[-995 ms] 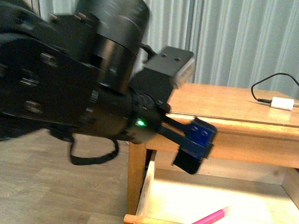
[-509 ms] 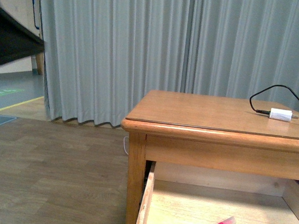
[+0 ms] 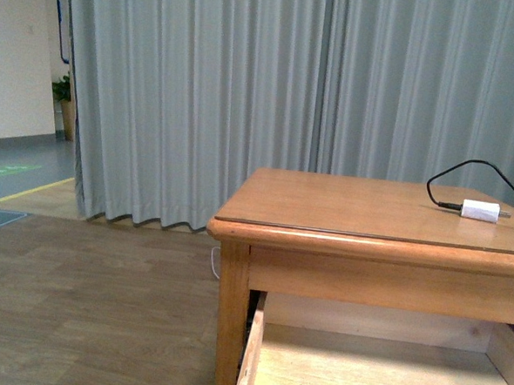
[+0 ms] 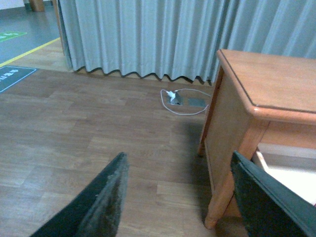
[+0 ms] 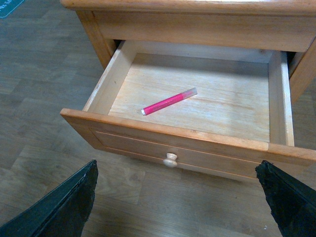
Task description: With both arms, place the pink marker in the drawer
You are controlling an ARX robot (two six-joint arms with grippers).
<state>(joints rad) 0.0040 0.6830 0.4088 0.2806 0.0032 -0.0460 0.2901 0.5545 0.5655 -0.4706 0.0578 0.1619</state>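
right wrist view: pink marker (image 5: 169,101) flat and diagonal on floor of pulled-out drawer (image 5: 187,138), clear of walls | front view: only marker's end at frame edge | left gripper (image 4: 178,163) spread wide, empty, above wood floor beside cabinet | right gripper (image 5: 177,170) spread wide, empty, above knob (image 5: 171,159) | white plug (image 3: 480,210) with cable on surface

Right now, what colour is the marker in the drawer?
The marker is bright pink, clearest in the right wrist view.
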